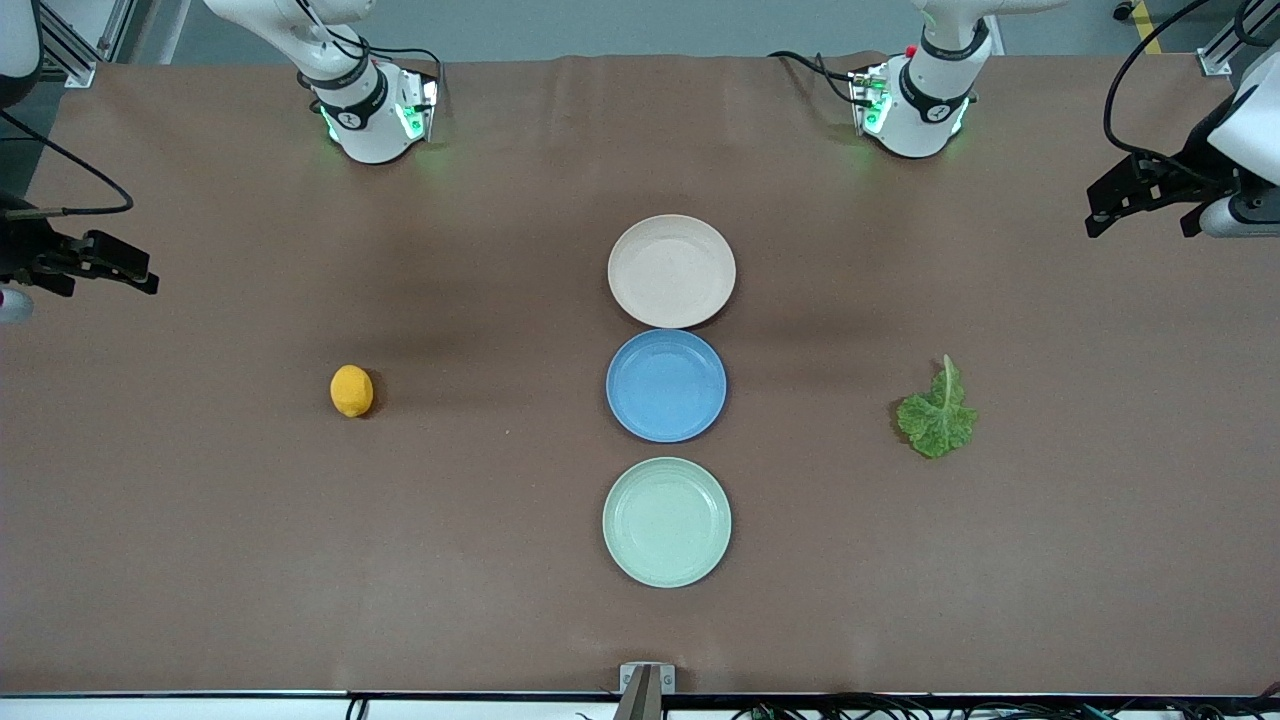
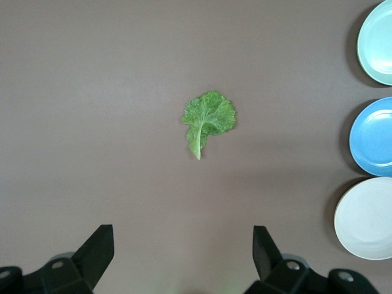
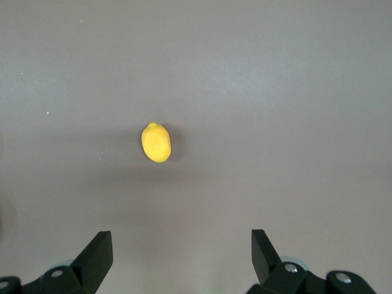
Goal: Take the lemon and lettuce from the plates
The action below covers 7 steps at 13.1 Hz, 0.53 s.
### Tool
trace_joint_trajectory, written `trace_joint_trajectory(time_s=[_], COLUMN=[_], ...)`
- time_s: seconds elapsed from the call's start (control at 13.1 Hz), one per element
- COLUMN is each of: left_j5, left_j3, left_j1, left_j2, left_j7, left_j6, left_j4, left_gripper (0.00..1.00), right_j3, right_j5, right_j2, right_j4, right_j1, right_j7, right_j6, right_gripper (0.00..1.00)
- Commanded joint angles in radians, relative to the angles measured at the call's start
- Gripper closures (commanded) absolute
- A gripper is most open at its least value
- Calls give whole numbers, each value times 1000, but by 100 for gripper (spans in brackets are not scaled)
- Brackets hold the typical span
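The lemon [image 1: 351,390] lies on the bare table toward the right arm's end, not on a plate; it also shows in the right wrist view [image 3: 156,142]. The lettuce [image 1: 937,412] lies on the table toward the left arm's end, also in the left wrist view [image 2: 207,119]. The beige-pink plate [image 1: 671,270] and the mint green plate [image 1: 667,521] are both empty. My left gripper [image 1: 1140,210] [image 2: 182,236] is open and empty, high over its end of the table. My right gripper [image 1: 100,275] [image 3: 182,240] is open and empty, high over its end.
An empty blue plate [image 1: 666,385] sits between the two pale plates in one row down the table's middle. All three plates show at the edge of the left wrist view: mint [image 2: 380,43], blue [image 2: 373,138], beige-pink [image 2: 367,217]. The table is brown.
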Motion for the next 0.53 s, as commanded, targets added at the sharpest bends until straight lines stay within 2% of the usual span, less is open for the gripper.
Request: trace_joint_trajectory(time_s=[0.0, 0.46], left_j5=[-13, -14], left_j3=[-3, -3], left_j1=[3, 2], left_j2=[23, 32], left_j7=[18, 18], left_j6=[-3, -3], left_j4=[43, 46], left_gripper=[0, 0], right_j3=[-3, -26], right_j5=[-13, -13], right_j2=[-65, -108], right_j4=[-57, -65], right_j1=[16, 29], right_j7=[16, 17], right_j6=[0, -11], right_gripper=[0, 0])
